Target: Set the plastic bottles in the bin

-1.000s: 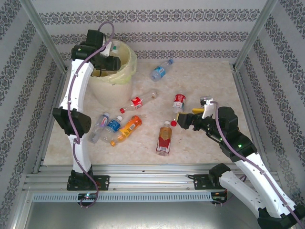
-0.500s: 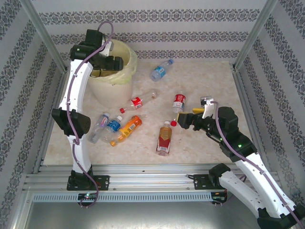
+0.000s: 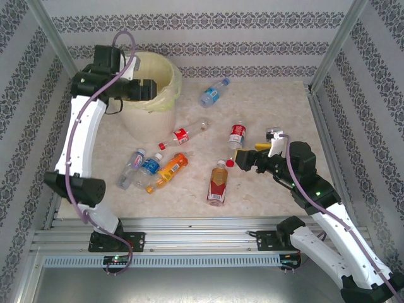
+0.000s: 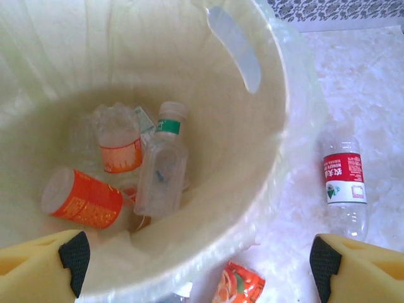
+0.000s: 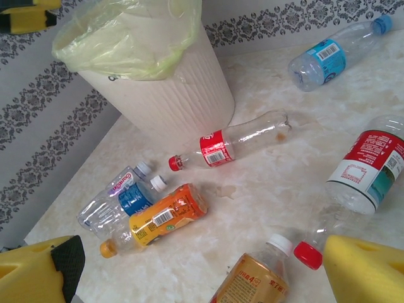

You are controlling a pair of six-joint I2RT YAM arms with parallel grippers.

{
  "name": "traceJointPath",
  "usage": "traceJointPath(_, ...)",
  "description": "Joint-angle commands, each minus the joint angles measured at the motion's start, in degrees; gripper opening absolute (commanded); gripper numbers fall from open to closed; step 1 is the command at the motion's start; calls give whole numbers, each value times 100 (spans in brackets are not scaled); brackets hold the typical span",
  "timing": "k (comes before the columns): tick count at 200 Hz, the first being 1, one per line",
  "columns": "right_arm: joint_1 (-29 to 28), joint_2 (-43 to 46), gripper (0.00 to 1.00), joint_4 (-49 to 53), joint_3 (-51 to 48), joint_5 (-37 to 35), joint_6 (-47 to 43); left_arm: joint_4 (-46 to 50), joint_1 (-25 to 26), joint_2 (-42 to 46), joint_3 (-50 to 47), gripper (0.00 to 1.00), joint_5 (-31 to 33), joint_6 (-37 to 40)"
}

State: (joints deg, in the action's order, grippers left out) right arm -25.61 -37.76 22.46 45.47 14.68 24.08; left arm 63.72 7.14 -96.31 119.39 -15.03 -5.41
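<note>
My left gripper (image 3: 137, 90) hangs open and empty over the near left rim of the bin (image 3: 169, 71), a white bucket with a pale yellow liner. In the left wrist view the gripper (image 4: 196, 259) looks down into the bin (image 4: 246, 132), where three plastic bottles lie: a clear one with a green band (image 4: 163, 173) and two with orange labels (image 4: 83, 199). Several more bottles lie on the table, among them an orange one (image 3: 170, 169), a clear red-labelled one (image 3: 183, 134) and an amber one (image 3: 218, 183). My right gripper (image 3: 243, 158) stands open above the table, close to the amber bottle (image 5: 259, 278).
A blue-labelled bottle (image 3: 213, 93) lies far back, right of the bin. A red-and-white labelled bottle (image 3: 237, 134) lies just beyond my right gripper. Two small clear bottles (image 3: 140, 166) rest beside the orange one. Patterned walls and metal posts ring the table.
The left gripper has opened above the bin, and its arm has swung to the left. The right arm and the bottles on the table have not moved.
</note>
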Motion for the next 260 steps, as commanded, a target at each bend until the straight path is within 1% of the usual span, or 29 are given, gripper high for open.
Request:
traceJointPath(1, 56, 58, 97, -119, -47, 178, 79, -497, 133, 582, -977, 91, -71, -204)
traceJointPath(36, 56, 23, 97, -140, -39, 227, 62, -755, 332, 1656, -2537, 89, 195, -412)
traceJointPath(53, 56, -34, 97, -196, -64, 262, 75, -779, 376, 2066, -3115, 87, 143, -511)
traceJointPath(77, 50, -101, 97, -341, -108, 355, 132, -761, 432, 2360, -3833, 87, 94, -649)
traceJointPath(99, 51, -136, 97, -350, -100, 393, 145, -955, 507, 2456, -4458, 86, 88, -893)
traceJointPath(118, 55, -104, 97, -305, -108, 389, 142, -1144, 583, 2456, -4898, 86, 86, -1097)
traceJointPath(153, 56, -22, 97, -304, -179, 369, 195, -1240, 779, 2302, -5452, 86, 375, -1330)
traceJointPath(170, 56, -40, 97, -303, -175, 377, 194, -1187, 925, 2131, -5557, 86, 695, -1375)
traceJointPath(188, 53, -90, 97, -314, -163, 395, 184, -1198, 1028, 1881, -5658, 86, 876, -1434)
traceJointPath(204, 56, -100, 97, -305, -146, 413, 168, -1253, 1067, 1672, -5732, 86, 969, -1455)
traceJointPath(230, 56, -92, 97, -244, -151, 384, 135, -1245, 1080, 1408, -5797, 86, 1297, -1428)
traceJointPath(260, 56, -92, 97, -233, -162, 378, 124, -1184, 1095, 1148, -5817, 86, 1391, -1384)
